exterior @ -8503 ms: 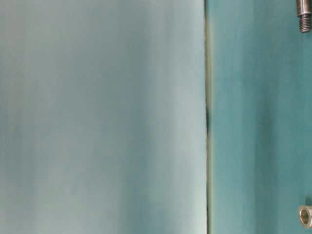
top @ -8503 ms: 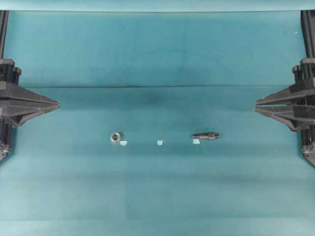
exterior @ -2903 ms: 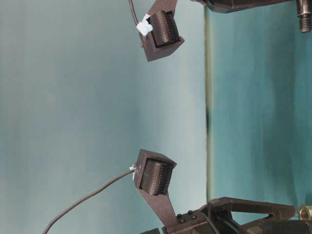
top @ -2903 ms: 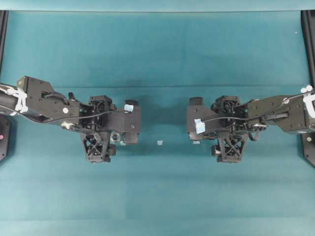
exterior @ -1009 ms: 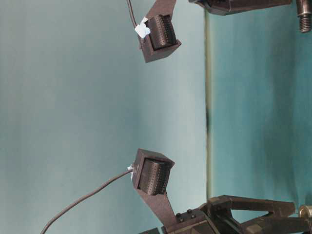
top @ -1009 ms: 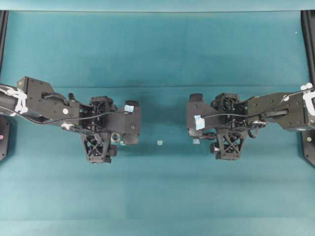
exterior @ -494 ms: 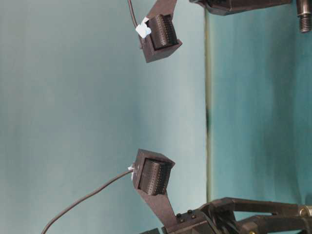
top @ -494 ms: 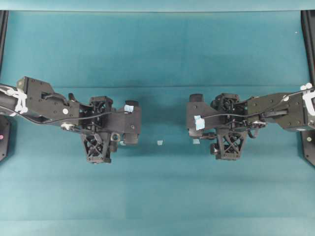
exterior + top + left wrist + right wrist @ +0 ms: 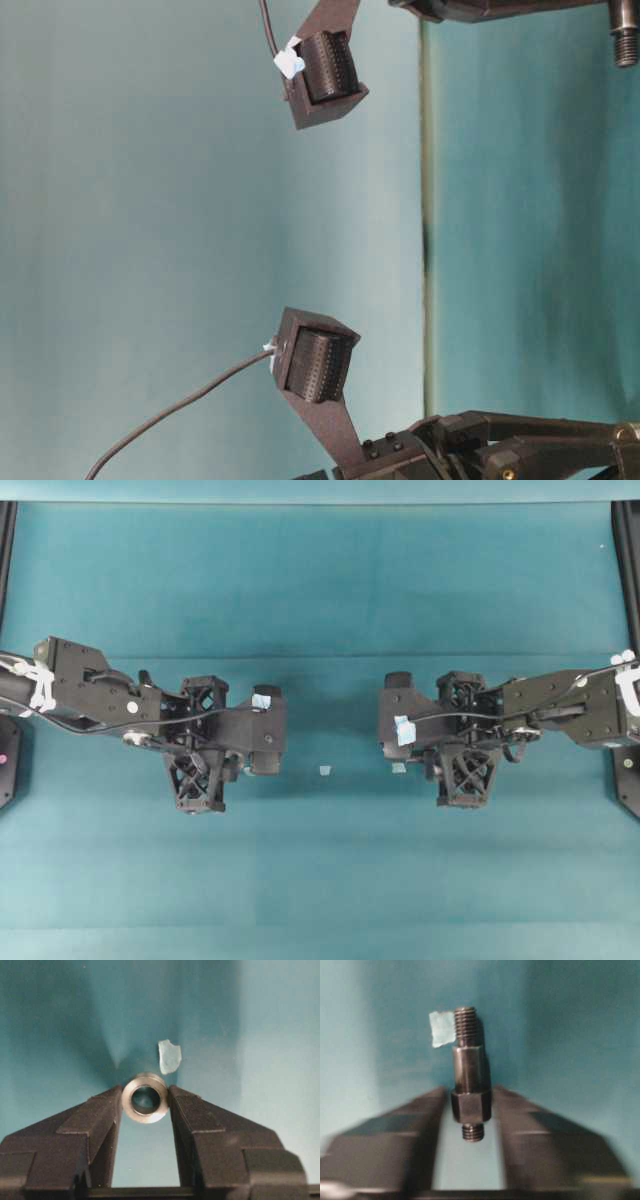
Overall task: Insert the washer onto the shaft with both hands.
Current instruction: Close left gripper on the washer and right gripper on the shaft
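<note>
1. The teal cloth-covered bench (image 9: 320, 580) carries both arms; one reaches in from its left edge, the other from its right edge, and both stop short of the middle.
2. The left black gripper with triangular latticed fingers (image 9: 145, 1102) points down at the bench left of centre. Its two fingertips (image 9: 107, 1105) press against opposite sides of the ring, so the jaws stand part-way closed with the ring clamped between them.
3. The right black gripper of the same latticed build (image 9: 471, 1105) points down right of centre. Its view is blurred, but both jaws lie against the rod's hexagonal collar, closed on it.
4. The short dark grey metal shaft with stepped, threaded ends (image 9: 468, 1070) lies on the bench, its length running straight out from between the right jaws.
5. The small silvery-grey metal washer with a dark centre hole (image 9: 145, 1098) rests on the bench, hole facing the camera.
6. One pale blue tape scrap (image 9: 169, 1056) lies just beyond the washer; another (image 9: 442, 1028) lies beside the shaft's far threaded end; a third (image 9: 325, 770) lies between the arms.
</note>
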